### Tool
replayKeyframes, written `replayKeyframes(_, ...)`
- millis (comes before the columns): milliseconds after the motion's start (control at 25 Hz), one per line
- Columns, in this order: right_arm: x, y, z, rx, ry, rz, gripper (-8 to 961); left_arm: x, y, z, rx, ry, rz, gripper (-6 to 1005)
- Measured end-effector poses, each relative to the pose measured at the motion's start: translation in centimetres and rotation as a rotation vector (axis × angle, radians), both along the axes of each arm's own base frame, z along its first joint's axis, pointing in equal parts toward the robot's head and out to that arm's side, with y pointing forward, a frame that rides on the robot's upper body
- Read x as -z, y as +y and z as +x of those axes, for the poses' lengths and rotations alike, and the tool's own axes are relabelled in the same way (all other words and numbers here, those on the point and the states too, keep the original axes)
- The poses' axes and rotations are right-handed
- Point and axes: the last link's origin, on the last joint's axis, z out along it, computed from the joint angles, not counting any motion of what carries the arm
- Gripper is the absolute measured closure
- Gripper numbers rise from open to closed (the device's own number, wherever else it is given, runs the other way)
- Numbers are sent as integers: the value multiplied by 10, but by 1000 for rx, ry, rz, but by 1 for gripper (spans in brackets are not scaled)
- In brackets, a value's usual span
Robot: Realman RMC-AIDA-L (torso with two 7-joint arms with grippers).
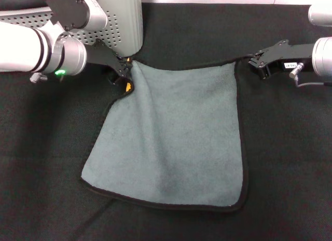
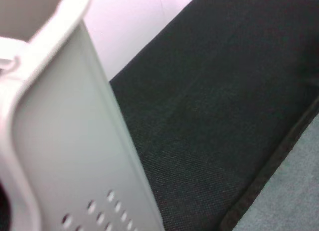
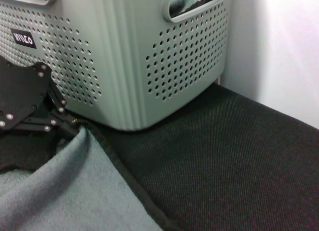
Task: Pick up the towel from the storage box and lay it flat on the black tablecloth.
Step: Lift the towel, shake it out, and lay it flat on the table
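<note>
Lying grey-teal side up on the black tablecloth [image 1: 290, 163], the towel [image 1: 174, 142] is spreading across the middle of the cloth, its near edge and both near corners resting flat while its far edge is being held at both far corners. The left gripper [image 1: 126, 70] is clamping the towel's far left corner just in front of the storage box [image 1: 122, 17], its jaws closed on the fabric, which is bunching into a raised fold there with a sliver of yellow showing beneath. The right gripper [image 1: 258, 63] is sitting at the towel's far right corner, toward the right edge of the tablecloth; its jaws are closed on the black edging, though the right wrist view is not showing them. The storage box is standing at the far left corner of the tablecloth, its perforated wall and black logo label facing the right wrist camera, with a patch of grey-teal fabric showing through its handle opening [image 3: 192, 3]. In the right wrist view the left gripper [image 3: 65, 122] is appearing against the foot of the box, touching the lifted towel corner. The towel's left side is running slack and slanted, its right side straight.
</note>
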Motion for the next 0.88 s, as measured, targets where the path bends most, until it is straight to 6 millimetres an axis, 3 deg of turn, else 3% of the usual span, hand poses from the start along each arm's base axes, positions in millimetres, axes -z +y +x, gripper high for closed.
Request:
replayKeyframes(200, 0, 0, 0, 2, 0, 1, 935, -9, -1, -3, 46, 57, 69, 879)
replayKeyframes(880, -1, 1, 6, 28, -2, 23, 934, 12, -8, -5, 212, 243, 154, 861)
